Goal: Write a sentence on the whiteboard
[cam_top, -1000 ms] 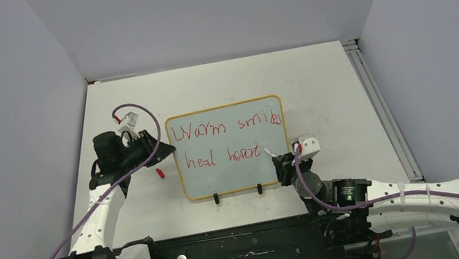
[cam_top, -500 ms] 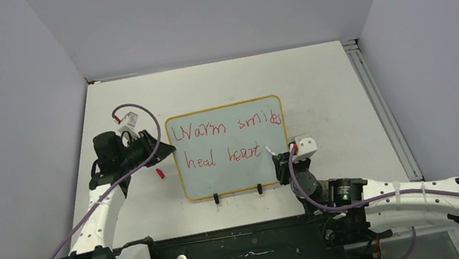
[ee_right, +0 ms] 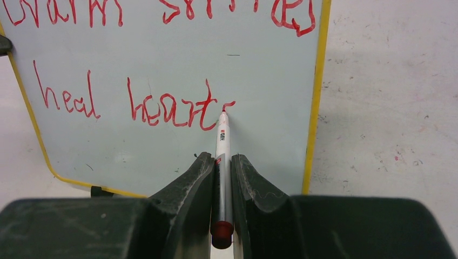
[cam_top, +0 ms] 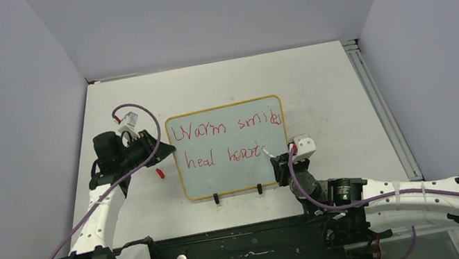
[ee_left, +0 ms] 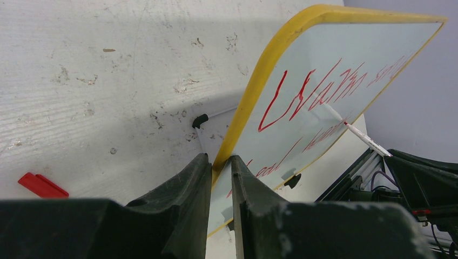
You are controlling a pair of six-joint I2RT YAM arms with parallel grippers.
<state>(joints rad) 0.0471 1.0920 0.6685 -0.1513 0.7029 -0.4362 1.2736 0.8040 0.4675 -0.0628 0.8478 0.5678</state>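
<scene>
The whiteboard (cam_top: 234, 171) stands mid-table on two black feet, with a yellow frame. Red letters (cam_top: 222, 143) on it read "Warm smiles" above "heal heart", with a further stroke begun after the t. My left gripper (cam_top: 163, 151) is shut on the whiteboard's left edge (ee_left: 254, 102). My right gripper (cam_top: 281, 161) is shut on a white marker with a red end (ee_right: 222, 145). The marker's tip touches the board just right of "heart" (ee_right: 173, 108), at the start of a small red stroke.
A small red cap (cam_top: 160, 173) lies on the table left of the board; it also shows in the left wrist view (ee_left: 42, 185). A metal rail (cam_top: 377, 105) runs along the table's right edge. Grey walls close the back and sides.
My right gripper has barely moved with the marker. A new short red stroke has appeared after "heart". The left arm and board have not moved.
</scene>
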